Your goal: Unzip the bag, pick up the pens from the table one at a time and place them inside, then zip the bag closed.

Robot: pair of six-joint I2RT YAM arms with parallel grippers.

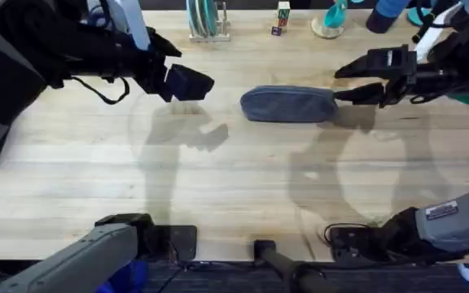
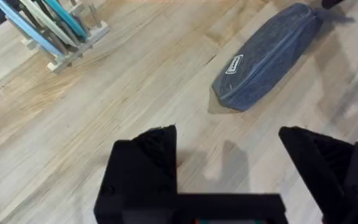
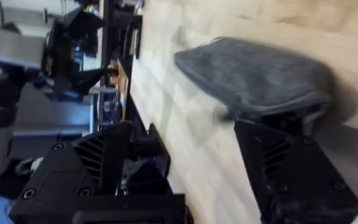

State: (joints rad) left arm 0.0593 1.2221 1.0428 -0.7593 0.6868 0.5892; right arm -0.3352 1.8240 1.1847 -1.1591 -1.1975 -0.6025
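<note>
Pale plank worktop [image 1: 234, 179] from overhead, grey-blue bag [image 1: 288, 104] lying flat right of centre; right gripper [image 1: 347, 83] at its right end, fingers spread, left gripper [image 1: 187, 84] left of it, well apart. Rack of plates [image 1: 206, 20] at the far edge. Left wrist: fingers [image 2: 151, 155] wide over bare wood, bag [image 2: 269, 55] beyond, zipper along its length. Right wrist: fingers [image 3: 291, 168] wide, one beside the bag's end [image 3: 257, 74].
</note>
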